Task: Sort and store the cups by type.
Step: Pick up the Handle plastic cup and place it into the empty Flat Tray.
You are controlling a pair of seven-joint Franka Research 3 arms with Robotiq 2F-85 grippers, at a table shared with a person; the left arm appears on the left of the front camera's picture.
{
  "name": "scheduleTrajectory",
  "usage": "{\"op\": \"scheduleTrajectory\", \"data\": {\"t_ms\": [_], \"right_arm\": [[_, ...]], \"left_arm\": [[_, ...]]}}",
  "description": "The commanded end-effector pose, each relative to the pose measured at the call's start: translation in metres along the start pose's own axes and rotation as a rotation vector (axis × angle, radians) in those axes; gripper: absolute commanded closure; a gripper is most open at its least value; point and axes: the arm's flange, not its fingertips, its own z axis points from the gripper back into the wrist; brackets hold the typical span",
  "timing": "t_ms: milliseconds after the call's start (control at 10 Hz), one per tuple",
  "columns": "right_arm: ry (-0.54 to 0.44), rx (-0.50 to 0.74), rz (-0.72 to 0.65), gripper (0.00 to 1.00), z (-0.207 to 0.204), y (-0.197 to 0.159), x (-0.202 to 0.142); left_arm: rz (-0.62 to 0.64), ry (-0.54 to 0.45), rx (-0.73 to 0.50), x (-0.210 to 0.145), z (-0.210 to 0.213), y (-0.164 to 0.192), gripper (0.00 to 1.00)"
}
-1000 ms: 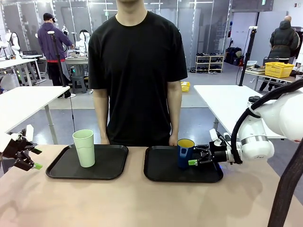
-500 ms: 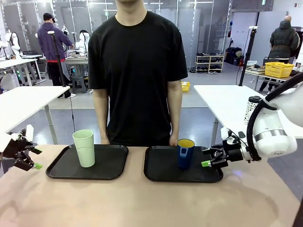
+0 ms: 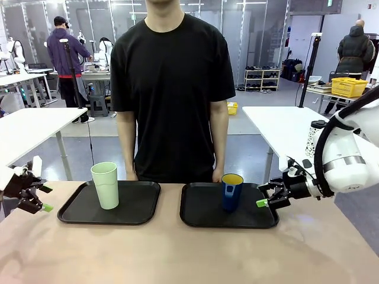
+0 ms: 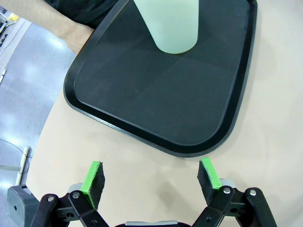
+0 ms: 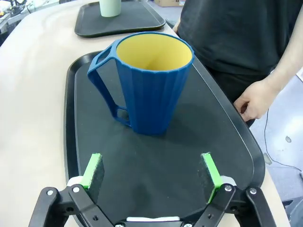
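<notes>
Robotics lab: rows of white worktables (image 3: 29, 127), another robot arm station (image 3: 12, 53), glass partitions (image 3: 237, 35).

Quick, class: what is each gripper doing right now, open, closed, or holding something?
Left gripper: open, holding nothing, short of the tray.
Right gripper: open, holding nothing, apart from the blue cup.

two cups, each upright on its own tray

you have a tall pale green tumbler (image 3: 106, 185), plain and without a handle, standing upright on the left black tray (image 3: 142, 208), toward that tray's left half. the shorter dark blue cup (image 3: 231, 192) stands upright on the right black tray (image 3: 201, 213), near its middle. its wall is ribbed, its inside yellow, and in the right wrist view its handle (image 5: 105, 85) points left.
</notes>
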Motion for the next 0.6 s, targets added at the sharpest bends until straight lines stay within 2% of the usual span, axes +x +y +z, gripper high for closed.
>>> {"op": "scheduleTrajectory", "data": {"t_ms": [0,500], "right_arm": [[-0.013,0.013,0.002,0.0,-0.0036,-0.0055,-0.0024],[-0.013,0.013,0.002,0.0,-0.0036,-0.0055,-0.0024]], "left_arm": [[-0.011,-0.007,-0.001,-0.0001,0.0008,0.0008,0.0],[-0.011,-0.007,-0.001,-0.0001,0.0008,0.0008,0.0]]}}
